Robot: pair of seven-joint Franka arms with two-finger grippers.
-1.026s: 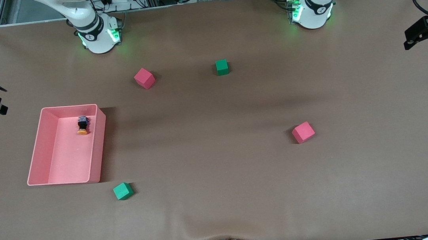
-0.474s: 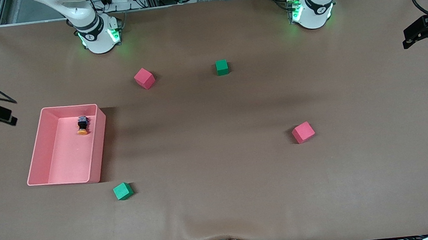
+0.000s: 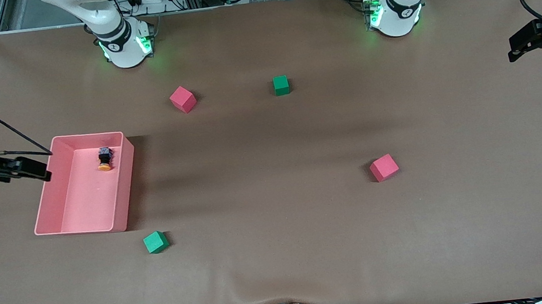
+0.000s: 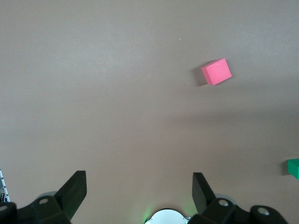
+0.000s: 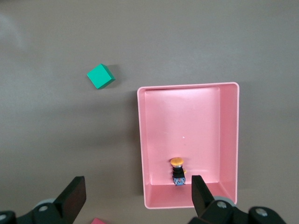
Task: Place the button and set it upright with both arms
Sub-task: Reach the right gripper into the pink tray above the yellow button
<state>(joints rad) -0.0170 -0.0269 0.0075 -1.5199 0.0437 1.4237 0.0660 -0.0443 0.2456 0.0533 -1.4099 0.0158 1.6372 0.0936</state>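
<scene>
Two grippers are hanging high with jaws spread wide and holding nothing, so I am judging this to be the approach step, before any grasp. My right gripper point(image 3: 26, 170) is hovering at the outer wall of the pink tray point(image 3: 49, 195) near the right arm's end of the table, and in its wrist view the tray sits off to the right, with mostly bare table between the fingers. The button point(image 3: 104, 159) is lying on its side inside that tray, close to the wall nearest the robot bases, orange cap pointing toward the front camera. My left gripper point(image 3: 528, 39) is waiting over the table's edge at the left arm's end, looking down on bare cloth and a red cube point(image 4: 216, 71). Next, I am thinking, my right gripper needs to shift over the button, line its fingers across the black body and descend without catching the tray wall just beside it.
</scene>
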